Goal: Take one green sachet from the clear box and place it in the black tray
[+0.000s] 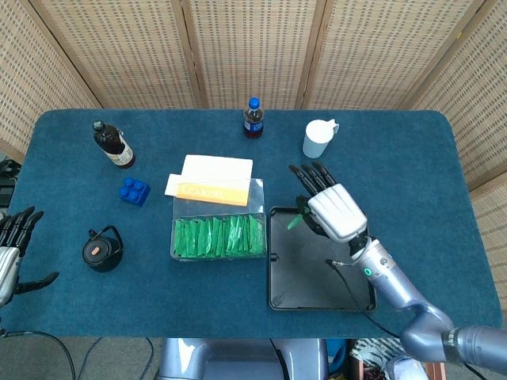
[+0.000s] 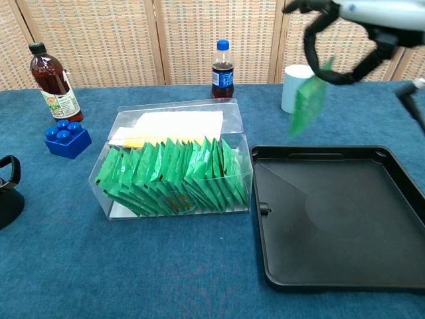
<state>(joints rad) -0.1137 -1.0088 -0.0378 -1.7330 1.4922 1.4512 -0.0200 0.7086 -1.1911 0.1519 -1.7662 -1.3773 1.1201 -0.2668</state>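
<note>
A green sachet (image 2: 307, 105) hangs in the air above the far part of the black tray (image 2: 345, 266), pinched by my right hand (image 2: 348, 30). In the head view the right hand (image 1: 333, 207) hovers over the tray (image 1: 301, 289) and only a sliver of the sachet (image 1: 296, 219) shows under it. The clear box (image 2: 126, 199) to the left of the tray holds a row of several green sachets (image 2: 172, 176); it appears in the head view as well (image 1: 181, 204). My left hand (image 1: 9, 249) hovers with fingers apart at the table's left edge, holding nothing.
A brown bottle (image 1: 113, 145), blue brick (image 1: 135, 191) and black kettle (image 1: 102, 250) stand left of the box. A cola bottle (image 1: 253, 117) and white cup (image 1: 318, 138) stand at the back. White and orange packets (image 1: 210, 180) lie behind the box.
</note>
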